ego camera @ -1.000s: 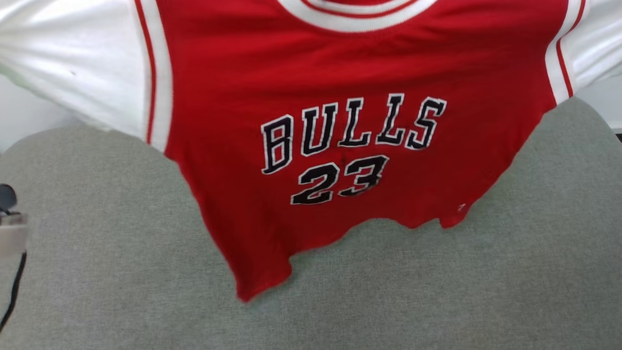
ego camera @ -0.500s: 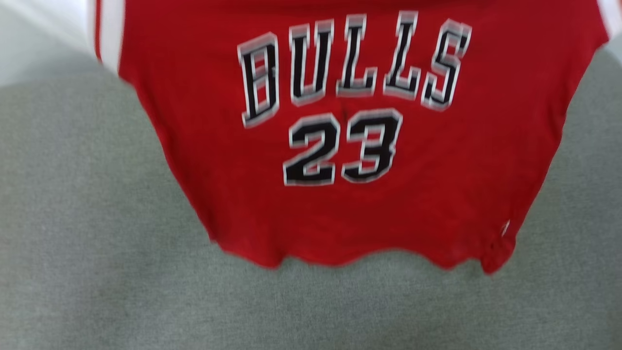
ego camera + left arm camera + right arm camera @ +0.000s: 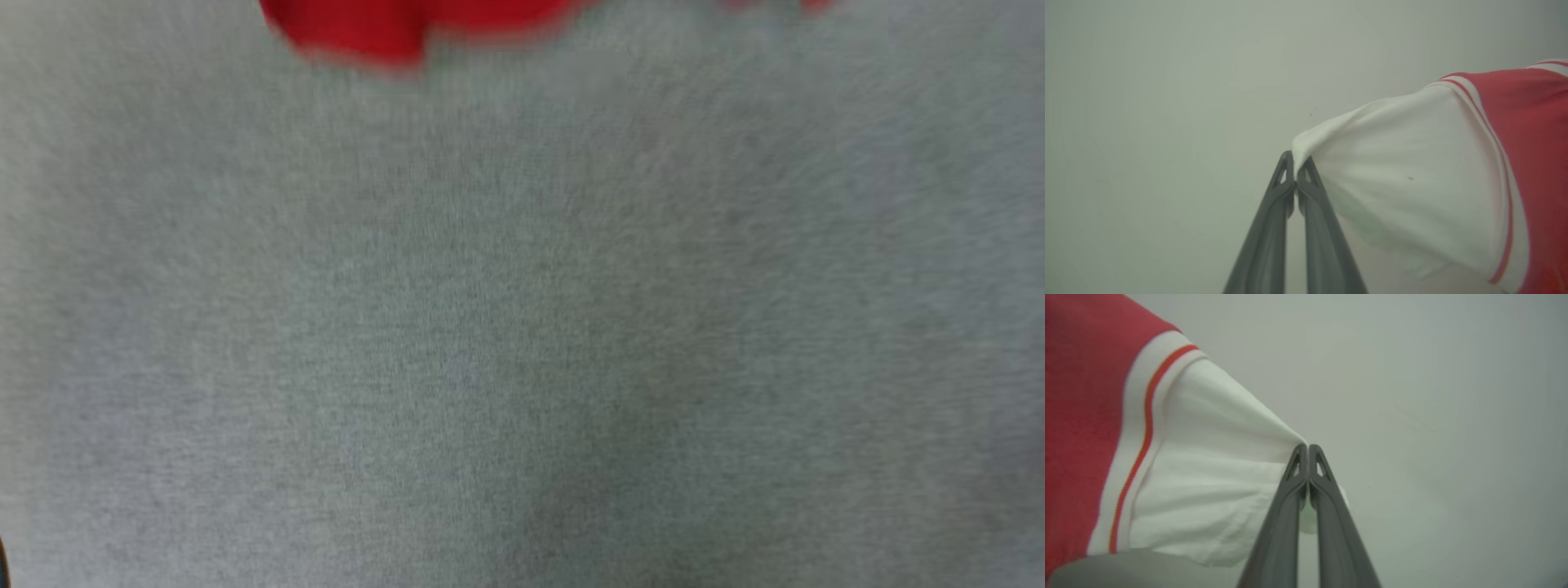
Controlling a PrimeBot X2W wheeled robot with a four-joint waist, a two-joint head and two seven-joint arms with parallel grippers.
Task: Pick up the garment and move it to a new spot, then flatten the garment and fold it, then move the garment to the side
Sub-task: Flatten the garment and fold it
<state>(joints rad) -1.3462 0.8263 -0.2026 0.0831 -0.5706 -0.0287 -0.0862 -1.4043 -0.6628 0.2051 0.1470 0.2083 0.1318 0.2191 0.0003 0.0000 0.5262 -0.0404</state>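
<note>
Garment sleeves pinched by L & R jaws (hem blurred)

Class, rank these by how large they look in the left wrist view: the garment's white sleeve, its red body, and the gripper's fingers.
1. White sleeve, clearly largest.
2. Red body, cut off by the frame edge.
3. Fingers of the left gripper, smallest, though nearness to the camera enlarges them.

Blurred grey fabric surface below; plain pale wall behind, in even light
</note>
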